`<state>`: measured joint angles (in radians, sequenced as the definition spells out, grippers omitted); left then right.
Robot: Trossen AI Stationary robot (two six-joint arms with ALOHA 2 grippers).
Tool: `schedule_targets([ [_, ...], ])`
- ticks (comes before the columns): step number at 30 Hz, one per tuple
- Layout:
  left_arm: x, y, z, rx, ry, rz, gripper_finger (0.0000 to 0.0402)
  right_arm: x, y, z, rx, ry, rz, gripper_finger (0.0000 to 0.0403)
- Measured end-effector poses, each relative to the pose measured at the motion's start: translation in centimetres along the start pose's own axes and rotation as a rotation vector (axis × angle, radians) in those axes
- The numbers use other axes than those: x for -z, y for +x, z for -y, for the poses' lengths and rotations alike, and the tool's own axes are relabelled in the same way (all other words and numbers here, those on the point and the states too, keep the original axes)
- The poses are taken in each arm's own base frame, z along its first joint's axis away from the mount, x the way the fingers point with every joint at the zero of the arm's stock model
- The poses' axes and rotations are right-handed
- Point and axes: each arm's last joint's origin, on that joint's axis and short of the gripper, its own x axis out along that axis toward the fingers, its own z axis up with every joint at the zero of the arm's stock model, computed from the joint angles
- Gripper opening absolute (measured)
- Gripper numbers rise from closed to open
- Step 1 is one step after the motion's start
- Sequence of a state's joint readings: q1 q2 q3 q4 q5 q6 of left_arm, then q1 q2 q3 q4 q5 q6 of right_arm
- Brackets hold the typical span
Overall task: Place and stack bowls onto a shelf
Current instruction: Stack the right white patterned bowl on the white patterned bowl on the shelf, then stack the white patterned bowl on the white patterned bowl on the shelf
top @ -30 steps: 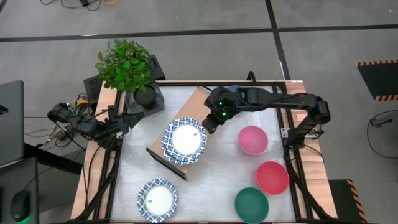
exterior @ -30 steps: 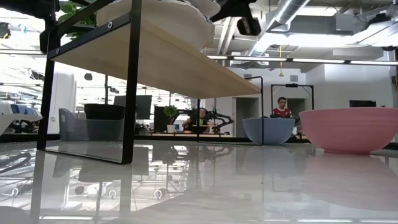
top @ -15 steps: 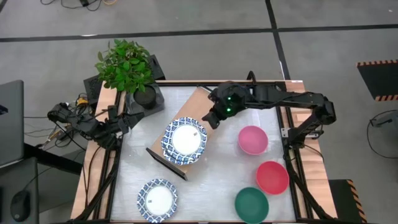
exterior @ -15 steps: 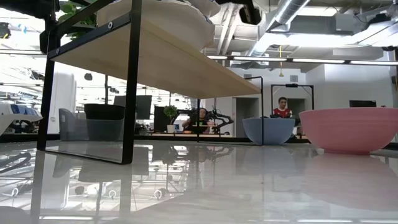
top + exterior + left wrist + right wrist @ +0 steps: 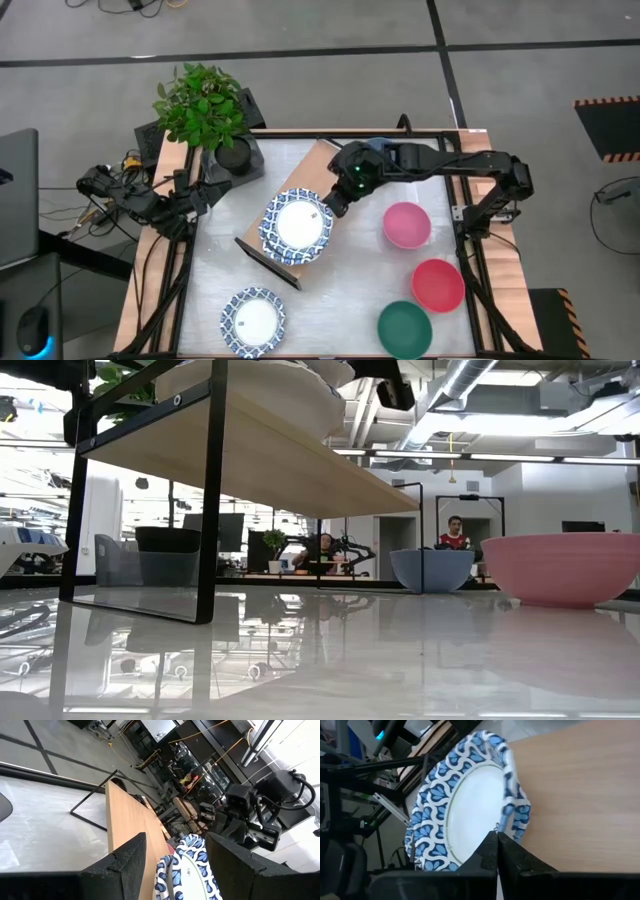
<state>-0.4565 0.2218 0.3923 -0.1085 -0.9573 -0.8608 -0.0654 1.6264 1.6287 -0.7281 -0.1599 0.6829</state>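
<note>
— Start with the big thing: where does the shelf sit?

— Slanted across the middle of the table, near the potted plant; a stack of white dishes with blue rims sits on its nearer end, and the rest of the board looks bare.

— And what's left on the tabletop?

— One more patterned dish at the front left; a pink bowl, a red bowl and a teal bowl down the right side; from table height a slate blue bowl shows beyond the pink one.

— What is the right gripper up to?

— It hangs at the stack's right edge, fingers pinched together with nothing between them; its own camera looks straight past the closed tips onto the top dish's rim; I'd guess it's nudging the pile square, though I can't tell if it touches.

— How should it do that well?

— Gentle and low, I'd say — press the rim sideways, not down, or the top dish may tip or the pile slide toward the board's edge; then lift clear before going for the pink bowl.

— The left gripper?

— Parked off the table's left edge, jaws held apart and empty — just watching the shelf.
</note>
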Motion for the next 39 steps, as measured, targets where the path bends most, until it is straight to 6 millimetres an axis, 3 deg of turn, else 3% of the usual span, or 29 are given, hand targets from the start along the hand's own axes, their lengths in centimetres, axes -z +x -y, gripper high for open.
schedule_targets([
  [12,0.0,0.0,0.0,0.0,0.0,0.0,0.019,0.3,1.3,0.6,0.044,0.009,-0.049,0.0023],
  [25,0.2,0.0,0.0,0.021,-0.022,-0.037,0.019,-0.3,0.4,-0.9,-0.073,-0.033,0.037,0.0029],
  [33,2.0,-0.3,1.2,0.39,-0.071,-0.563,0.019,1.1,0.6,-1.7,-0.076,-0.067,-0.028,0.0048],
  [39,5.6,-0.2,1.1,0.281,-0.125,-0.955,0.019,1.8,0.6,-1.5,-0.03,-0.074,-0.088,0.0048],
])
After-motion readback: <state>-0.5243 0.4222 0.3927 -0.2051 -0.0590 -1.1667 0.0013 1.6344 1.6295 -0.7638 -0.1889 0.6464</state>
